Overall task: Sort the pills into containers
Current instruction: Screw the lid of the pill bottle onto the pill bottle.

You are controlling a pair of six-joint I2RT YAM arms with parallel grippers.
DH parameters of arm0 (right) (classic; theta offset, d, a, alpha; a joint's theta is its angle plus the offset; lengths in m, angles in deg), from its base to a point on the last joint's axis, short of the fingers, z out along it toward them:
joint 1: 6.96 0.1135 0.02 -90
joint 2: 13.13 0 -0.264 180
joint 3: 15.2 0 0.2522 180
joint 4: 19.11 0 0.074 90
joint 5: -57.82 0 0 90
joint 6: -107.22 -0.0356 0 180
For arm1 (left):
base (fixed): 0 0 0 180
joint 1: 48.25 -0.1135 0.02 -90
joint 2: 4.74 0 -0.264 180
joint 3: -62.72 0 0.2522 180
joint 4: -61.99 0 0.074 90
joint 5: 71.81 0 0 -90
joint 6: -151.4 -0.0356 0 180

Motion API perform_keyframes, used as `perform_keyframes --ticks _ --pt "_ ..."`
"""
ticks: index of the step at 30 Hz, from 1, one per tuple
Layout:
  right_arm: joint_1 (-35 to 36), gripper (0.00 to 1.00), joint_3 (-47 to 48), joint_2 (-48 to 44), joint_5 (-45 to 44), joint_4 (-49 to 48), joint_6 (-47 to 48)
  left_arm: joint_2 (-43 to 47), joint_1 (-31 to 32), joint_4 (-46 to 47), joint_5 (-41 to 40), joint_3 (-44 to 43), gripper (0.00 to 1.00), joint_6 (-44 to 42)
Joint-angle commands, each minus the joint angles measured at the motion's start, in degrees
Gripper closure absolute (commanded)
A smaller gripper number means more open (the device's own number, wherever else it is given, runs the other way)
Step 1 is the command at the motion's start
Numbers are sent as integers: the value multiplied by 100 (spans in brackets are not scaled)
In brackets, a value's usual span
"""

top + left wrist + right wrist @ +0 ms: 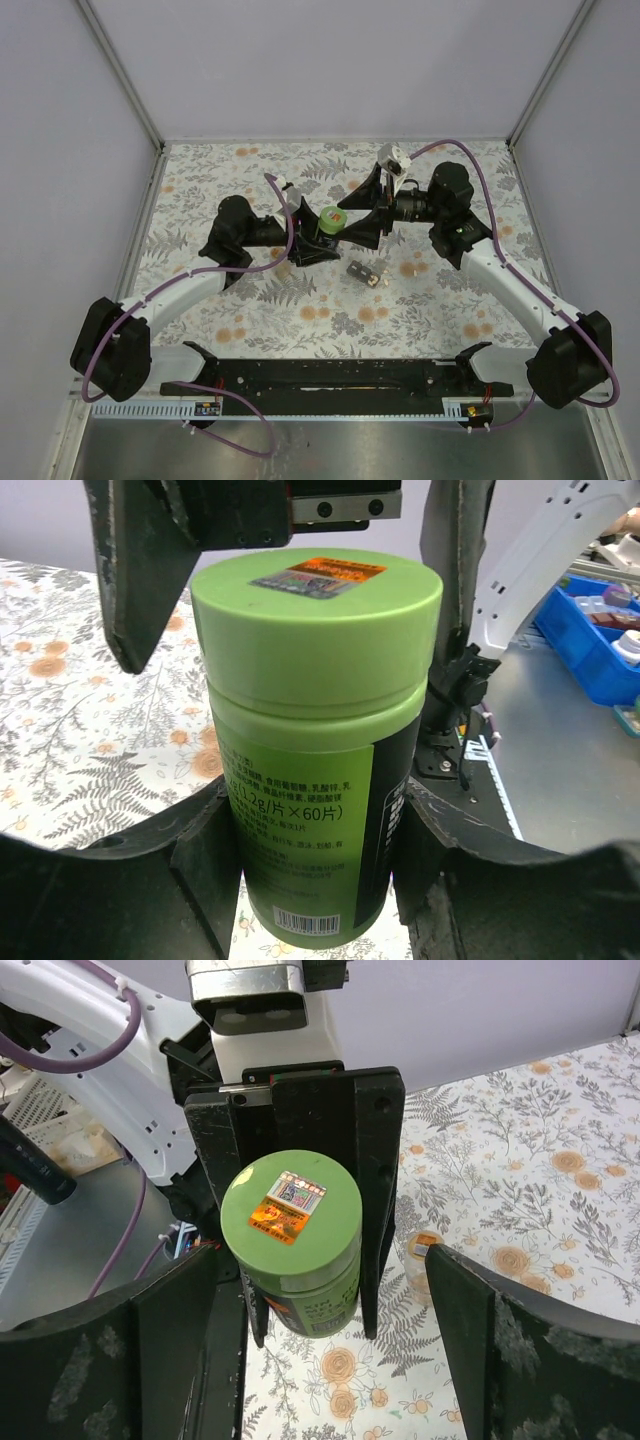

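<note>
Left gripper (316, 238) clamped on the green pill bottle (328, 217), one finger (205, 870) pressed on each side of the label, low on the body. Bottle roughly upright, lid up, orange sticker (288, 1200) on the lid top. It is held above the middle of the floral counter (250, 300). Its base is lifted clear of the counter.

Right gripper (346, 218) comes in from the right at lid height with its jaws wide apart. One finger (140, 570) stands on each side of the lid, and a gap is visible on both sides, so there is no contact with the bottle. From the right wrist view the lid lies between the two dark fingers (170, 1340), well apart from each.

Small vial (367, 272) with an orange end lies on the counter near the bottle, toward the left arm and apart from both grippers. Contents too small to tell.
</note>
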Motion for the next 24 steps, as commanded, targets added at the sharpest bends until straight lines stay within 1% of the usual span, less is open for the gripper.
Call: perform_keyframes --ticks 1,4,8,13,18,24 --pt "0 7 -31 17 225 -499 -102 -44 -27 751 491 -4 100 406" --pt "0 7 -31 52 261 -657 -225 -79 -27 883 527 31 100 503" --pt "0 2 12 78 252 -666 -243 -132 -18 988 536 57 100 600" --pt "35 1 48 114 234 -658 -243 -149 0 1006 536 75 100 591" --pt "88 0 153 184 129 -447 -111 -149 35 1015 553 83 100 565" --pt "97 1 118 70 33 -78 275 -97 26 997 518 110 100 504"
